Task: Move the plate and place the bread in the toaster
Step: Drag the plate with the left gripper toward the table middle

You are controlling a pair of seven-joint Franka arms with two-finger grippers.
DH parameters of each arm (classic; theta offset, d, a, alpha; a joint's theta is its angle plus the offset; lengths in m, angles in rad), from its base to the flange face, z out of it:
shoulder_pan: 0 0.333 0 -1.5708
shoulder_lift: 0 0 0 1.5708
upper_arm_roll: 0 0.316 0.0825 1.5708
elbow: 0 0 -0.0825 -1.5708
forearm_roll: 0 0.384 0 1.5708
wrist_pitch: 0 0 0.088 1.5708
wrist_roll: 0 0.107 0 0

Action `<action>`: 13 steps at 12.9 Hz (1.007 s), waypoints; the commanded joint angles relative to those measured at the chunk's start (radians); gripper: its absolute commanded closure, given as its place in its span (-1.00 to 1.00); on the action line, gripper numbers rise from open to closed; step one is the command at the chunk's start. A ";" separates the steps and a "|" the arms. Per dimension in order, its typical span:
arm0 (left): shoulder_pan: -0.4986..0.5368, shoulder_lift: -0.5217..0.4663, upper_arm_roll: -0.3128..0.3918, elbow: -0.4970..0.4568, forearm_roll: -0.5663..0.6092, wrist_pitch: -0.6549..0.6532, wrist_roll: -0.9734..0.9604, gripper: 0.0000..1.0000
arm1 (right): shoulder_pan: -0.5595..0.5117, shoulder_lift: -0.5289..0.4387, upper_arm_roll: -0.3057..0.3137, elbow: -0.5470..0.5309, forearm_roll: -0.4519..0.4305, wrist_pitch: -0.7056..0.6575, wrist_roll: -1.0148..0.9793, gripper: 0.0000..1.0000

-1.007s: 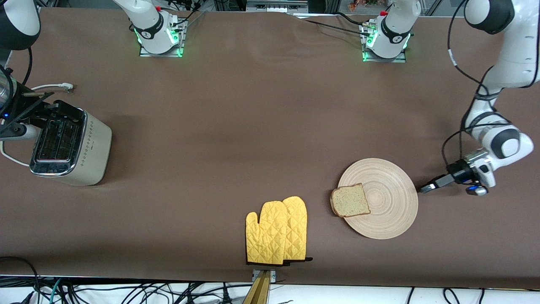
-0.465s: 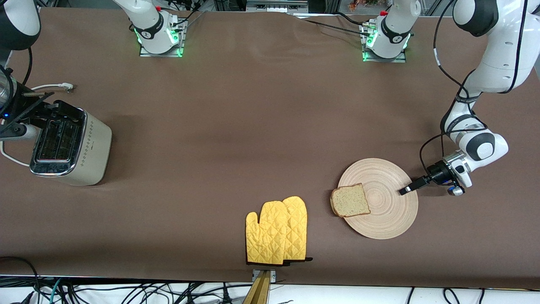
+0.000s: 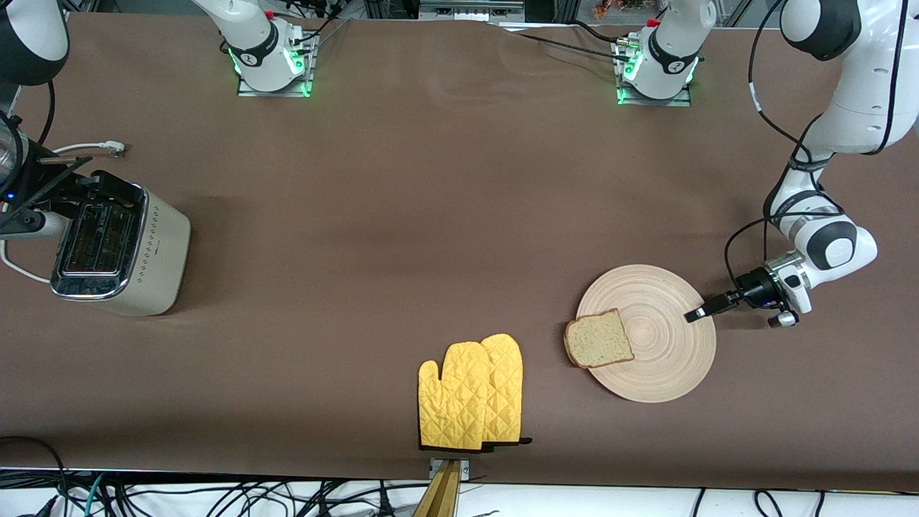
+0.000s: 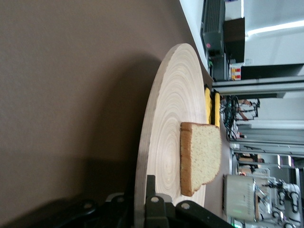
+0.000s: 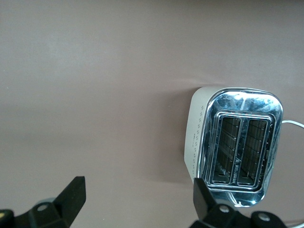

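Currently, the left end effector (image 3: 695,314) is clamped on the rim of the wooden plate (image 3: 664,298), at the edge toward the left arm's end of the surface (image 3: 431,215). In the left wrist view the rim passes between the fingers (image 4: 151,209), and the plate appears tilted, so treat it as possibly lifted at the gripped edge.

The bread slice (image 3: 599,339) lies loose on the plate, at the edge toward the right arm's end, with its crust overhanging the rim. Judge the plate as stiff and light for its width; gripped at one edge, it will lever against the fingers. Keep it level and move slowly, since nothing holds the bread and the smooth grooved wood may let it slide off.

Treat the bread as soft and crushable. Take it by its flat faces with light pressure.

The right end effector (image 5: 137,202) is released, jaws wide, and waits over the toaster (image 3: 122,251) at the right arm's end of the surface. The toaster's two slots (image 5: 240,149) face up. A pair of yellow oven mitts (image 3: 470,391) lies nearer the front camera than the plate.
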 commanded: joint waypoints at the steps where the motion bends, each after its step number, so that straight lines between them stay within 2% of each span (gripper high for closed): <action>1: 0.006 -0.042 -0.007 -0.016 0.026 -0.116 -0.023 1.00 | -0.005 0.006 0.002 0.022 -0.002 -0.019 -0.008 -1.00; 4: -0.040 -0.043 -0.070 -0.044 0.025 -0.147 -0.010 1.00 | -0.005 0.006 0.002 0.022 -0.002 -0.019 -0.008 -1.00; 5: -0.042 -0.050 -0.134 -0.060 0.022 -0.141 -0.010 1.00 | -0.005 0.006 0.002 0.022 0.000 -0.019 -0.008 -1.00; 7: -0.051 -0.057 -0.198 -0.093 0.008 -0.105 -0.010 1.00 | -0.005 0.006 0.002 0.022 -0.002 -0.019 -0.008 -1.00; 10: -0.076 -0.057 -0.374 -0.143 -0.007 0.169 -0.009 1.00 | -0.013 0.005 -0.004 0.025 -0.003 -0.016 -0.007 -1.00; 12: -0.083 -0.053 -0.512 -0.176 -0.133 0.352 0.002 1.00 | -0.024 0.006 -0.006 0.024 -0.003 -0.016 -0.001 -1.00; 13: -0.111 -0.045 -0.533 -0.176 -0.151 0.418 0.019 1.00 | -0.022 0.011 -0.006 0.022 -0.002 -0.018 -0.002 -1.00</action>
